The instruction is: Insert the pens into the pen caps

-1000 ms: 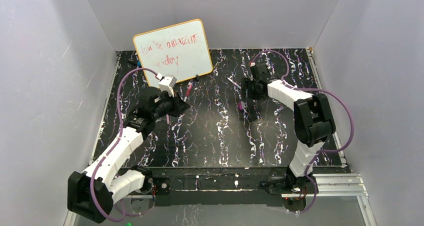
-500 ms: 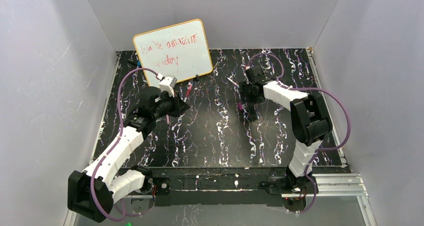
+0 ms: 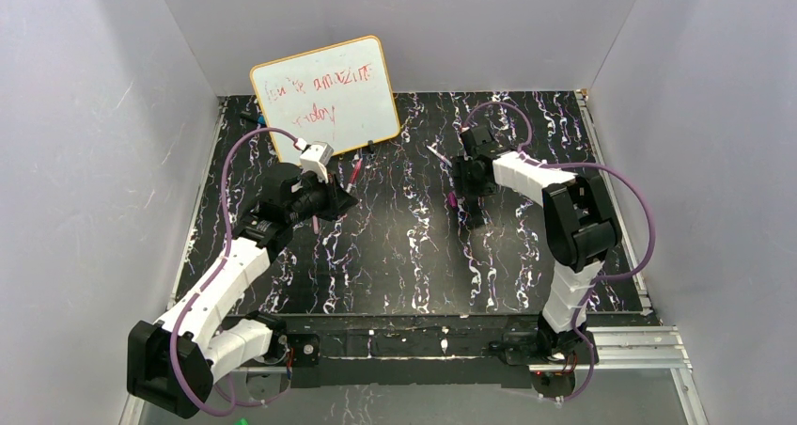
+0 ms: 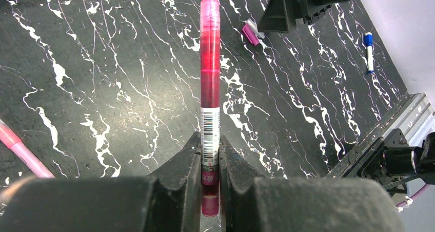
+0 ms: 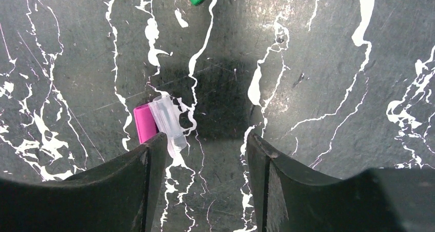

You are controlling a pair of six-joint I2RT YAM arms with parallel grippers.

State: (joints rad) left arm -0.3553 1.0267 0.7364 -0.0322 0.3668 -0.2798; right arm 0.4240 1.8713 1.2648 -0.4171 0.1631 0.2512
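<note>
A pink-red pen (image 4: 210,73) was clamped in the left gripper (image 4: 209,145), above the left of the table (image 3: 414,256). The right gripper (image 5: 205,145), fingers spread and holding nothing, was positioned over a magenta cap (image 5: 145,123) lying just beside one fingertip, just right of centre.

translucent glossy pink plastic pen (image 4: 210,62), clear-and-magenta plastic cap (image 5: 155,122), smooth black white-veined tabletop (image 4: 102,88), glossy whiteboard (image 3: 329,96)

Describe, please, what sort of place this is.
Most likely a lab robot test cell: plain white walls box in a black marbled tabletop, a left arm and right arm are mounted at its near edge, and a small whiteboard leans at the back.
</note>
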